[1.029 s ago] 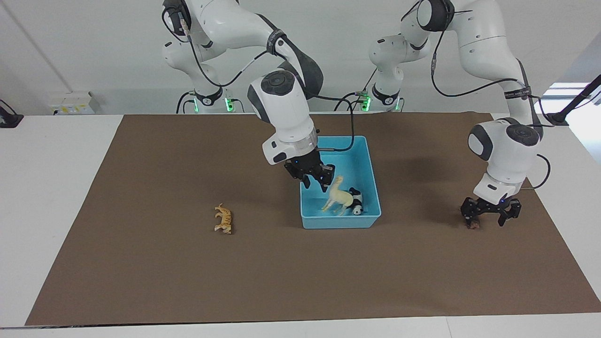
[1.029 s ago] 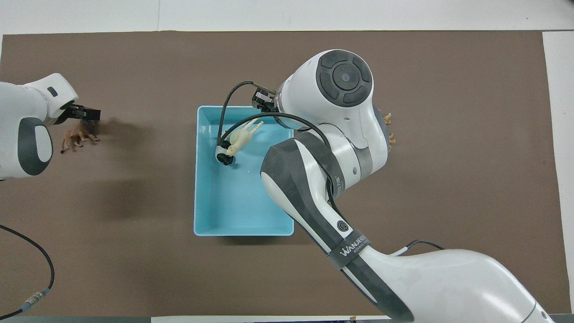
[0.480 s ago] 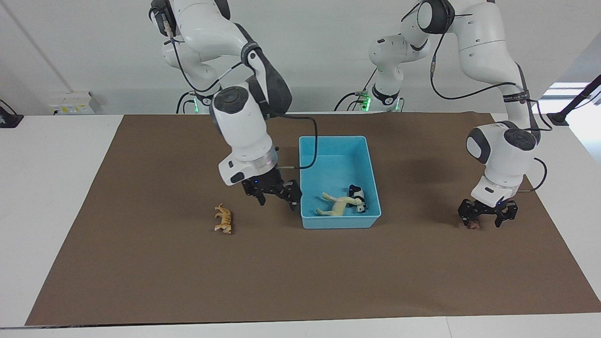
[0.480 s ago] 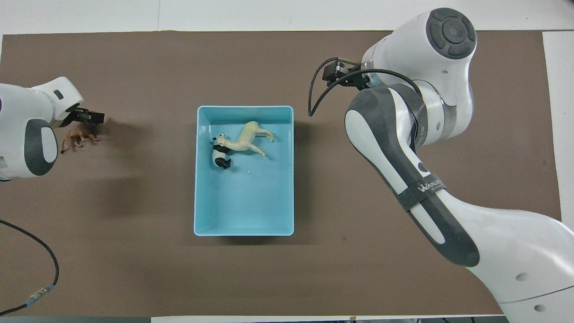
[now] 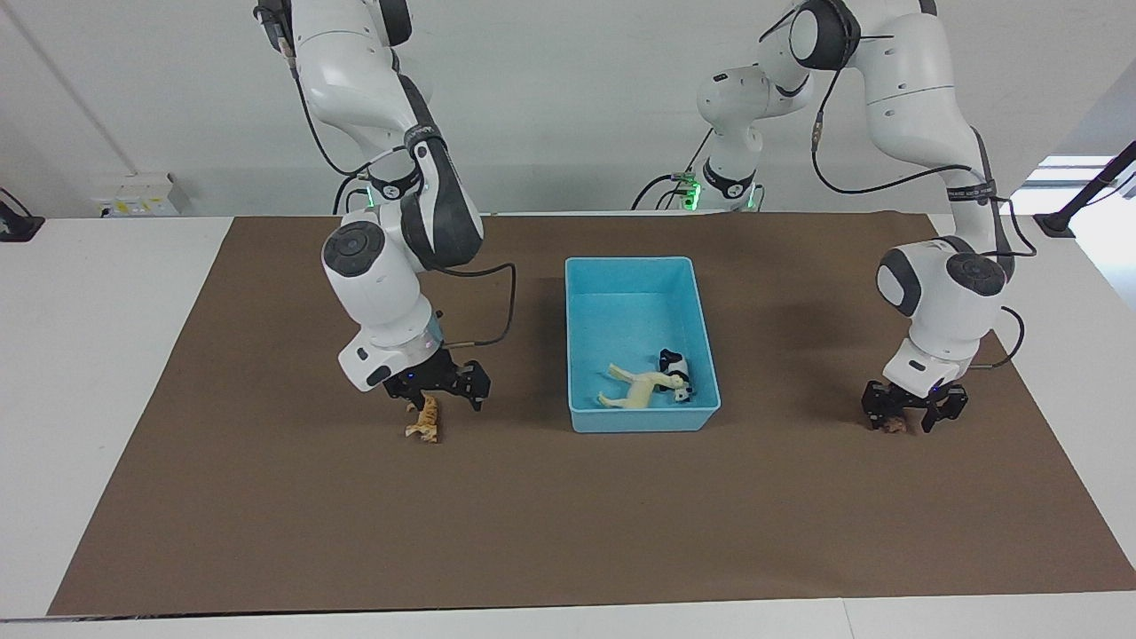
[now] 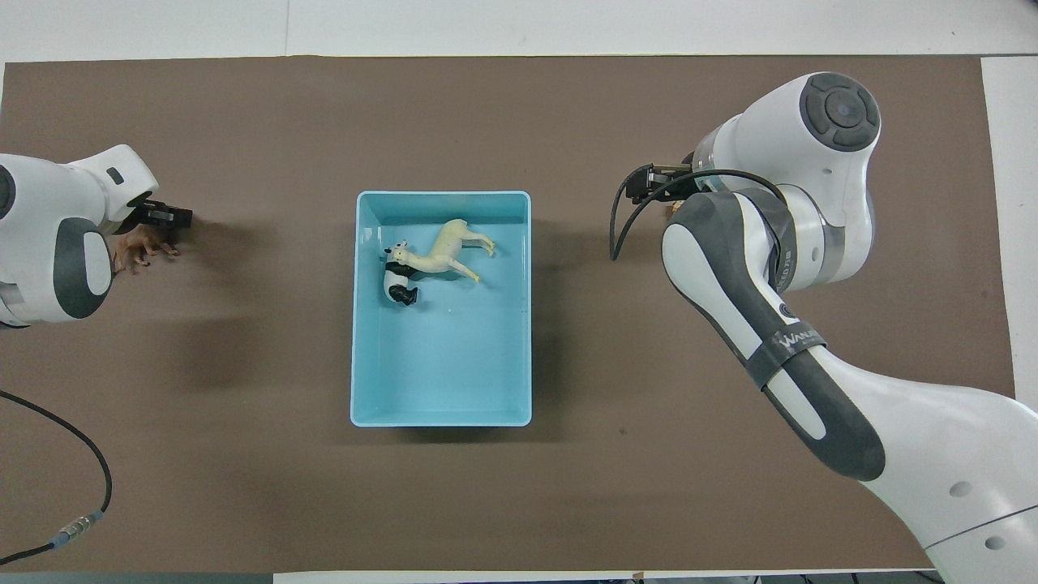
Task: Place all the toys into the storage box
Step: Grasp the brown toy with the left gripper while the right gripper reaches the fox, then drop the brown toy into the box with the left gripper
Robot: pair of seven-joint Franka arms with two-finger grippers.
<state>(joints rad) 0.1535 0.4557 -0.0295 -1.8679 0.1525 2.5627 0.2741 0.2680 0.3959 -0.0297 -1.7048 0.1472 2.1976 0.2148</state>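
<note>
Two toys are in the storage box (image 5: 642, 419): the horse (image 5: 639, 389) lies on its side, touching the panda (image 5: 676, 366). Two are on the bench (image 5: 106, 399): the tiger (image 5: 425, 424) toward the right arm's end and the brown lion (image 5: 894, 427) toward the left arm's end.

Right end effector (image 5: 440, 391) hangs just over the tiger, jaws apart, wrist tilted, elbow high. Advice: centre on the tiger's torso, go straight down, and close across the narrow body, not the legs.

Left end effector (image 5: 915, 412) is low on the lion, pointing nearly straight down. It hasn't clamped yet. Confirm the grip before lifting, clear the box rim, and release low over bare box floor.
</note>
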